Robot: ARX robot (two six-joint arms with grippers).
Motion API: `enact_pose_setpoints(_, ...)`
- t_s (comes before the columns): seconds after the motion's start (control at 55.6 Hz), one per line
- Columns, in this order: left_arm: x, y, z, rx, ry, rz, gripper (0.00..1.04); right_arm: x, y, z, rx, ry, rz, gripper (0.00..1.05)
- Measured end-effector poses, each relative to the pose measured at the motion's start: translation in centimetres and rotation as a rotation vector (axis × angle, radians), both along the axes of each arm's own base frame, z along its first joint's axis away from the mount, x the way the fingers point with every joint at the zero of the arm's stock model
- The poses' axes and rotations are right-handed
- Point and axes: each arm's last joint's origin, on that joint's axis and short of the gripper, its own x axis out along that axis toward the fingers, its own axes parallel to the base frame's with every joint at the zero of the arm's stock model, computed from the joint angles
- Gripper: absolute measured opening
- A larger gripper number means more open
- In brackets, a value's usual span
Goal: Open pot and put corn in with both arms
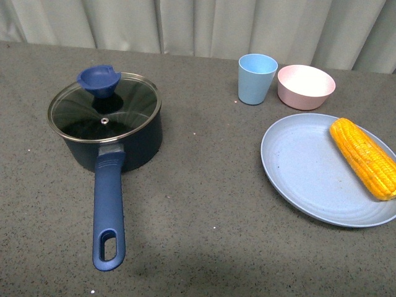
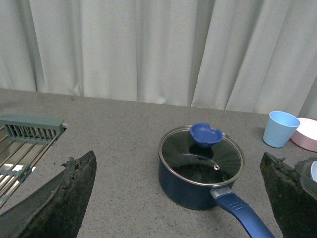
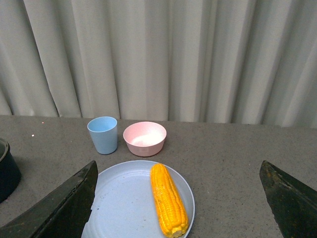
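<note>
Front view: pot (image 1: 117, 145) sat on the tabletop (image 1: 204, 210) at roughly 9 o'clock, glass lid (image 1: 105, 108) on and seated flat, blue knob (image 1: 99, 79) on top. Its handle (image 1: 108, 210) pointed to 6 o'clock, oval hole at the near end.

Corn (image 1: 363, 158) lay at 3 o'clock on the blue plate (image 1: 303, 173), over toward the plate's 2 o'clock edge, long axis running about 11 to 5. It was well apart from the pot.

Light blue cup (image 1: 256, 78) stood upright at about 1 o'clock, with the pink bowl (image 1: 305, 86) just beside it on its 3 o'clock side. Pale curtain (image 1: 198, 25) ran behind everything.

My left pincer (image 2: 176, 157) was spread wide, nothing in it. Its fingers (image 2: 59, 198) framed the lidded pot, clear of it. A grey-green rack (image 2: 27, 144) showed at the edge of that view.

My right pincer (image 3: 177, 163) was also spread wide and held nothing. Its fingers (image 3: 59, 208) framed the plate and corn, with no contact.
</note>
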Motion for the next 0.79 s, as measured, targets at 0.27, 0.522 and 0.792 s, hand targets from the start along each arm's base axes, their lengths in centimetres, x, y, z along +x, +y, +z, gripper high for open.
enact_pose_setpoints(0.27,0.00,0.00,0.00,0.000,0.000,0.000,0.98,0.00,0.00,0.00,0.000,0.000,0.000,0.96)
enact_pose_setpoints(0.522,0.00,0.00,0.00,0.000,0.000,0.000,0.98,0.00,0.00,0.00,0.000,0.000,0.000,0.96)
enact_pose_setpoints(0.792,0.00,0.00,0.00,0.000,0.000,0.000,0.98,0.00,0.00,0.00,0.000,0.000,0.000,0.96)
